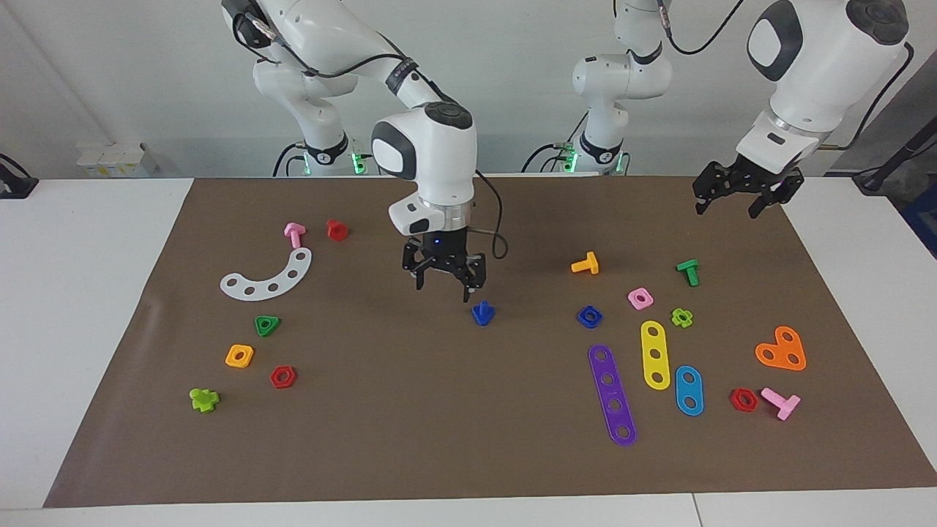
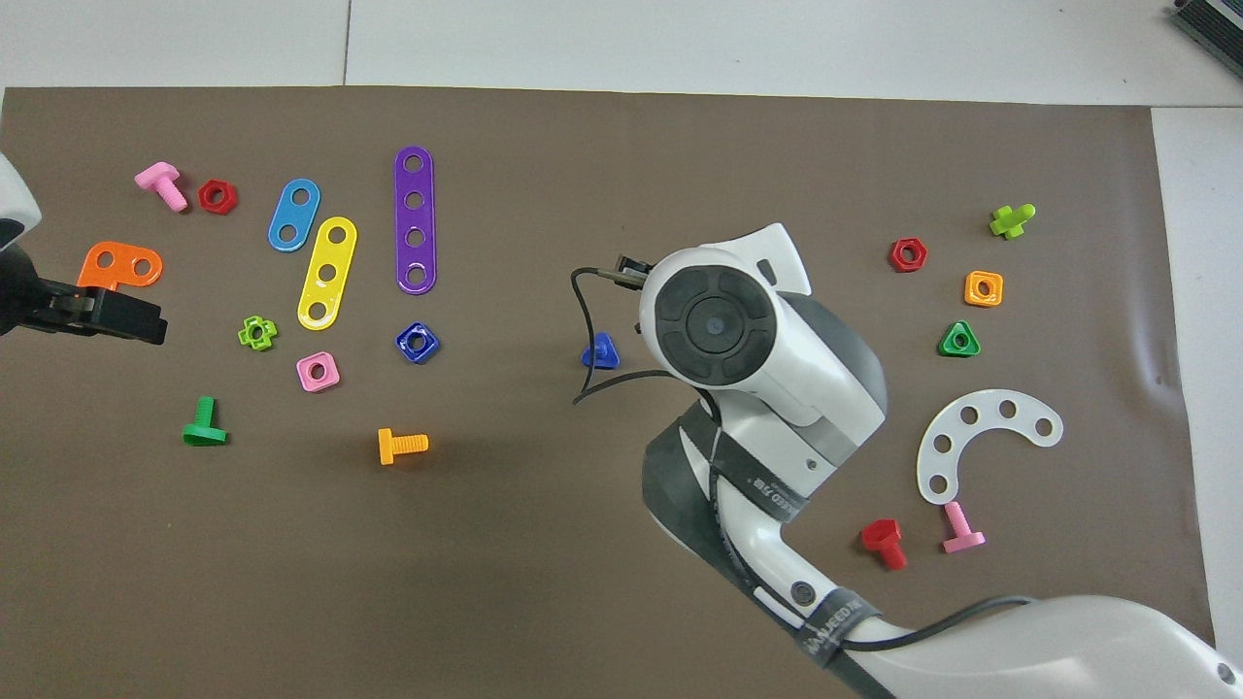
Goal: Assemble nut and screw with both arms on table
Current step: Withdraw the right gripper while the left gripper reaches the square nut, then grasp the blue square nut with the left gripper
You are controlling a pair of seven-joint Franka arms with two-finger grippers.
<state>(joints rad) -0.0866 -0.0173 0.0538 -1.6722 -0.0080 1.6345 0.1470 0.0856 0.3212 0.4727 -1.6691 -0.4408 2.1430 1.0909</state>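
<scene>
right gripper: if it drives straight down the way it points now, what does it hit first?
Most likely bare brown mat. The right gripper, open, points down above the mat, and the screw stands just off toward the left arm's end, apart from it. Depth is hard to judge, so a graze isn't excluded.

A dark strap (image 2: 837, 617) around the right arm's cable, at the lower middle of the overhead frame, carries pale lettering too small to read. Another strap (image 2: 767, 482) higher on that arm bears similar unreadable print.

Bare mat (image 1: 439, 410) rings screw (image 1: 482, 313) (nut (image 1: 589, 316) apart).
</scene>
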